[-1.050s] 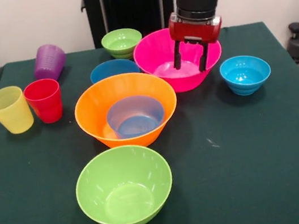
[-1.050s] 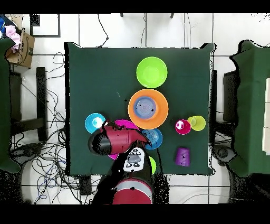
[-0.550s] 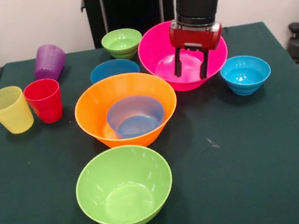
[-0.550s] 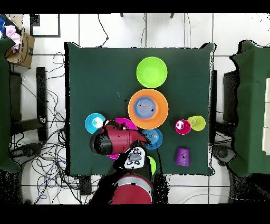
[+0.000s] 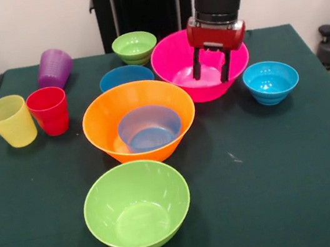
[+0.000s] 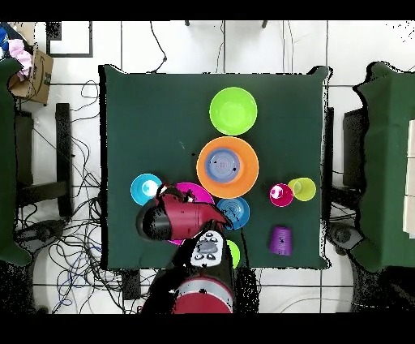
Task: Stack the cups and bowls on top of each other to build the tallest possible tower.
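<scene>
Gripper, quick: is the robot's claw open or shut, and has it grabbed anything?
Gripper: open, its two fingers apart over the pink bowl, holding nothing.

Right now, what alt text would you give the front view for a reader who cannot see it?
A red and black robot gripper hangs open over the big pink bowl on a dark green table. In front sit an orange bowl holding a small blue bowl and a large green bowl. Yellow, red and purple cups stand at left.
</scene>
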`<state>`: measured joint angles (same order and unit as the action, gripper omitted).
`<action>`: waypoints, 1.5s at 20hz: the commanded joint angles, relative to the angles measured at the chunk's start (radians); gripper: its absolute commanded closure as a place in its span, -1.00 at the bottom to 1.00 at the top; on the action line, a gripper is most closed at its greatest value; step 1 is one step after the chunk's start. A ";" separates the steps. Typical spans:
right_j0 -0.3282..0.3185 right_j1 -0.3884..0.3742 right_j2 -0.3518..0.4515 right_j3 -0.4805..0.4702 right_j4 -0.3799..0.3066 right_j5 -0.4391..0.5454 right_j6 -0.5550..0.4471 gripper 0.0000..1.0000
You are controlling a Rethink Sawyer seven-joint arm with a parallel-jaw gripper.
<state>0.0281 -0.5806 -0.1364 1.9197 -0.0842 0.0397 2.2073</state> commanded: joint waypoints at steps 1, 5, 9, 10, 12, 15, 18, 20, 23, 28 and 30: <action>0.018 -0.209 0.045 0.139 0.050 0.183 0.134 -1.00; -0.013 -0.261 0.057 0.159 0.044 0.223 0.103 -1.00; -0.032 -0.301 0.069 0.166 0.044 0.261 0.087 -1.00; -0.035 -0.306 0.073 0.167 0.046 0.264 0.088 -1.00; -0.036 -0.305 0.074 0.162 0.049 0.255 0.095 -1.00; -0.023 -0.265 0.061 0.123 0.048 0.221 0.113 -1.00; 0.001 -0.213 0.050 0.077 0.058 0.197 0.132 -1.00; 0.018 -0.189 0.041 0.058 0.067 0.184 0.144 -1.00; 0.036 -0.166 0.034 0.039 0.079 0.177 0.154 -1.00; 0.058 -0.121 0.029 0.023 0.096 0.138 0.163 -1.00; 0.059 -0.102 0.026 0.025 0.098 0.112 0.161 -1.00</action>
<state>0.0666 -0.7871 -0.1409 1.9965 -0.0235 0.1910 2.2073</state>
